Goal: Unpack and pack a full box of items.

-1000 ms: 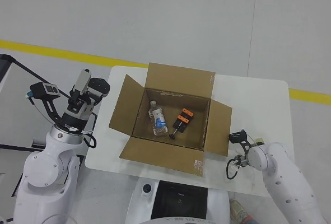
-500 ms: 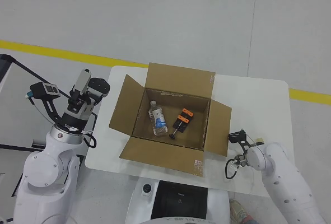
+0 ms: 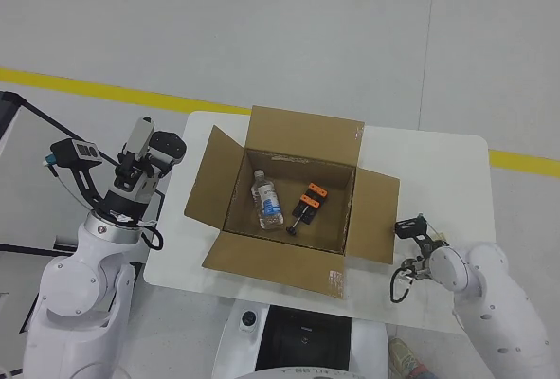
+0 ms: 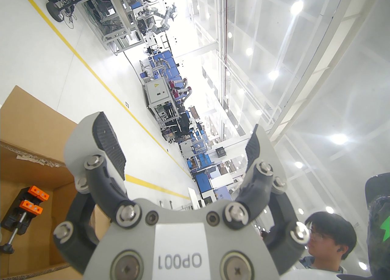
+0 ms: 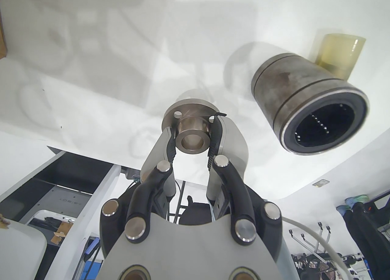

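Box (image 3: 303, 128) sat mid-table (image 3: 431, 161), all four flaps folded out, top open. Inside, on the floor, a clear bottle (image 3: 266, 201) lay on its side toward the left. An orange-and-black mini vise (image 3: 307, 203) lay just beside it on the right, its screw handle pointing to the near side. The left wrist view also caught the vise (image 4: 24, 208) in the box corner.

Right gripper (image 5: 192, 141) was low over the table, right of the box's right flap and toward the near edge. Its fingers were clamped on a small flanged metal bushing (image 5: 192, 129), one pad on each side of the barrel. The flange end faced the table top; couldn't tell whether it touched.

Near the bushing a large steel linear bearing (image 5: 307, 101) stood on end on the table, with its open bore facing the camera. A short yellowish translucent cylinder (image 5: 338, 54) lay on its side just beside its other end; contact unclear.

Left gripper (image 4: 178, 132) was off the table's left edge, left of the box, pointed outward and slightly up. Its fingers were spread wide with nothing between them.
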